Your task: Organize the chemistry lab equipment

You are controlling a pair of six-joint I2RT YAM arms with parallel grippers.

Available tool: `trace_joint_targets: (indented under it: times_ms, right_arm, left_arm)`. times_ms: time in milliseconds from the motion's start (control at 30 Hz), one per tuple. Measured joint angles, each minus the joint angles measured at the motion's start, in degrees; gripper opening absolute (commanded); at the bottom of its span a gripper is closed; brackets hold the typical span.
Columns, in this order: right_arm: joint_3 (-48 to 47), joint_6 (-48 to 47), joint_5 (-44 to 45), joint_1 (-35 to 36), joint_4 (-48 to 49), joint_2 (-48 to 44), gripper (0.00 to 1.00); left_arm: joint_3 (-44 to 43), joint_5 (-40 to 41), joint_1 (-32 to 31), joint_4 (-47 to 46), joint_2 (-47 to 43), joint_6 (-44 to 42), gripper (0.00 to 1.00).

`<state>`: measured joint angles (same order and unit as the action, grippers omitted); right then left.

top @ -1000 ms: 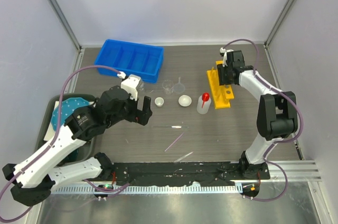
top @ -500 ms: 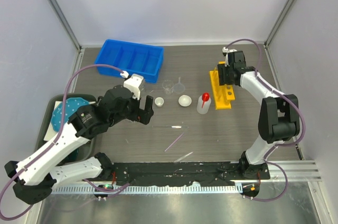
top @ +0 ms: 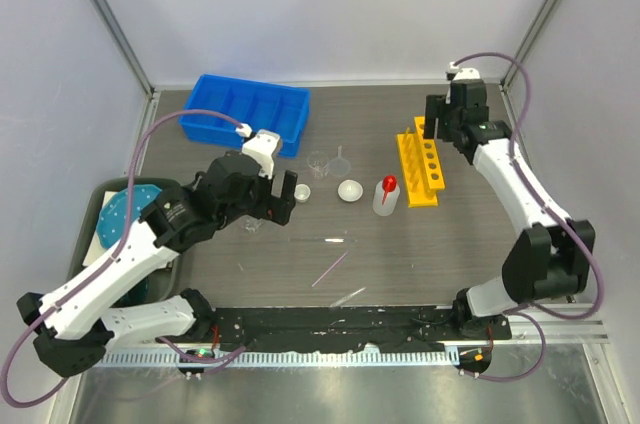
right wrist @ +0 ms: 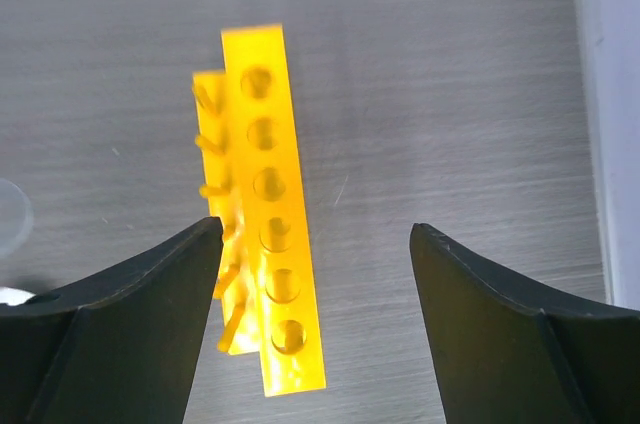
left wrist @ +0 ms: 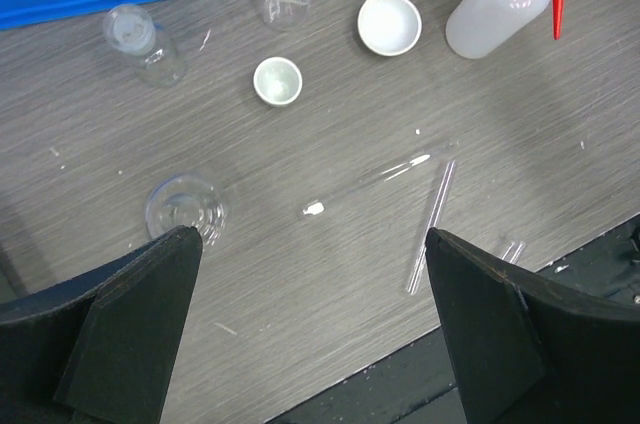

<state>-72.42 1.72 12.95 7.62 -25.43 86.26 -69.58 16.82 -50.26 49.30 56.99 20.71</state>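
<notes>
Seen from above, the left claw [top: 272, 206] hangs with fingers apart over the dark counter [top: 420, 244], and it is the nearer arm to the loose glassware. In the left wrist view, the thin clear glass tubes [left wrist: 432, 224] lie flat below the claw, their long axes slanted across the gap. In the right wrist view, the right claw [right wrist: 315, 232] is also apart, above the yellow holed plastic rack [right wrist: 272, 184], which runs lengthwise between its fingers, untouched.
</notes>
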Motion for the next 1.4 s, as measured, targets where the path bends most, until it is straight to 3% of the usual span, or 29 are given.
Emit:
trace_joint_targets:
  times_ms: [167, 333, 567, 833, 1400]
  right_arm:
    - [-3.23, 1.22, 4.85, 4.2, -1.44, -10.62, 0.82]
    - [-3.43, 4.17, 6.99, 14.91, -6.34, -23.41, 0.84]
    - [1.22, 9.16, 1.38, 16.7, -12.46, -35.12, 0.84]
    - [8.57, 10.47, -4.46, 16.81, -18.47, -37.77, 0.84]
    - [8.7, 10.45, -8.61, 17.44, -20.0, -39.1, 0.84]
  left_arm:
    - [-0.98, -2.08, 0.0, -3.15, 5.86, -0.11, 1.0]
    - [0.33, -3.93, -0.94, -6.62, 12.37, 1.36, 0.98]
    - [4.83, 1.07, -10.64, -10.88, 21.53, 6.01, 0.96]
    - [8.46, 7.13, -20.13, -14.47, 30.18, 13.14, 0.89]
    - [18.18, 6.21, -20.68, -24.94, 35.26, 16.85, 0.66]
